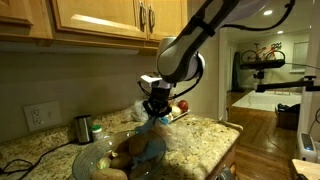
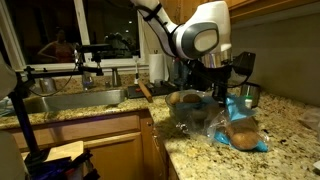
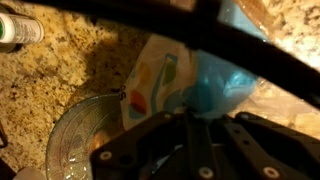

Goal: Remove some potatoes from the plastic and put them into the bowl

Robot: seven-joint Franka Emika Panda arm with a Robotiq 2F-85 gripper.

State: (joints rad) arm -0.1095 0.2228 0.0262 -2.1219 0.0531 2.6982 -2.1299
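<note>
Wrist view looks down past the arm's dark, blurred end onto the blue top of the plastic bag [image 3: 215,88]. A printed label shows on the bag's clear part. The glass bowl [image 3: 85,140] sits just beside the bag on the speckled stone tabletop [image 3: 70,70], and a pale bottle [image 3: 18,30] lies in the upper left corner.

In both exterior views the arm reaches down over the bag, and the fingers [image 1: 156,108] hang right at its bunched blue top. They stand almost shut and have hold of the plastic.

In an exterior view, tan-brown potatoes [image 2: 243,135] lie inside the clear lower part of the bag, which rests on the tabletop next to the bowl. Brown rounded shapes also show at the bowl's glass, lying inside it.

A small dark metal cup [image 1: 83,128] stands near the wall, well apart from the bag. Some red produce [image 1: 182,105] sits behind the arm. A sink [image 2: 70,100] lies farther along the counter.
</note>
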